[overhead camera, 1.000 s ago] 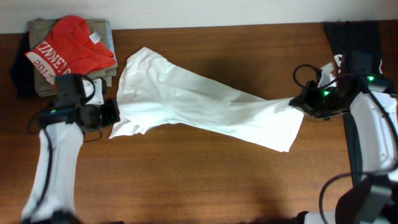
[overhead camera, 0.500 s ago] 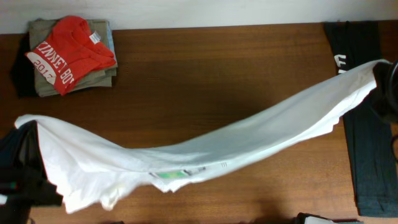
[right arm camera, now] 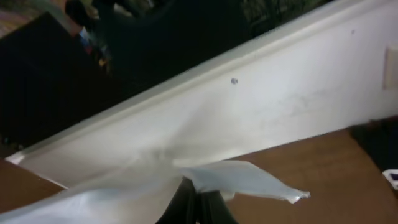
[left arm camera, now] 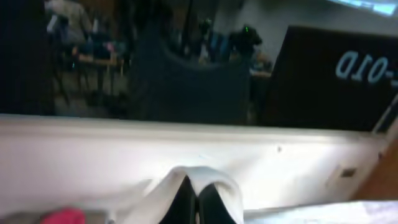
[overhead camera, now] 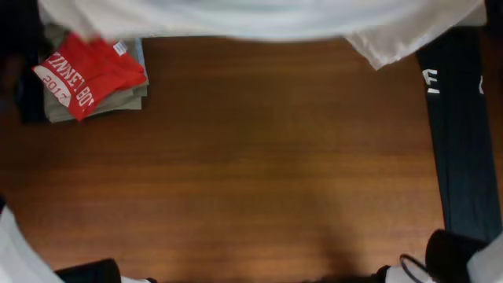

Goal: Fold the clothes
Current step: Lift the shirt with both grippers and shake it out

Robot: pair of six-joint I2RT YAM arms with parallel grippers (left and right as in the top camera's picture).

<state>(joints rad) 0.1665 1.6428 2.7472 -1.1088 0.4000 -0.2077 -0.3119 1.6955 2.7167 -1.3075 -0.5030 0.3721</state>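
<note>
The white garment [overhead camera: 259,20] hangs stretched across the far edge of the table in the overhead view, blurred. My left gripper [left arm camera: 196,202] is shut on a fold of the white garment [left arm camera: 214,180]. My right gripper [right arm camera: 198,202] is shut on another corner of it [right arm camera: 242,177]. Neither gripper's fingers show in the overhead view; they are outside its top edge.
A stack of folded clothes topped by a red T-shirt [overhead camera: 86,71] sits at the back left. A dark garment [overhead camera: 460,141] lies along the right side of the wooden table [overhead camera: 251,173]. A white wall board [right arm camera: 298,93] runs behind the table.
Both arms swung the white garment from low over the near table up to the far edge. It left the table surface and now spans the top of the overhead view.
</note>
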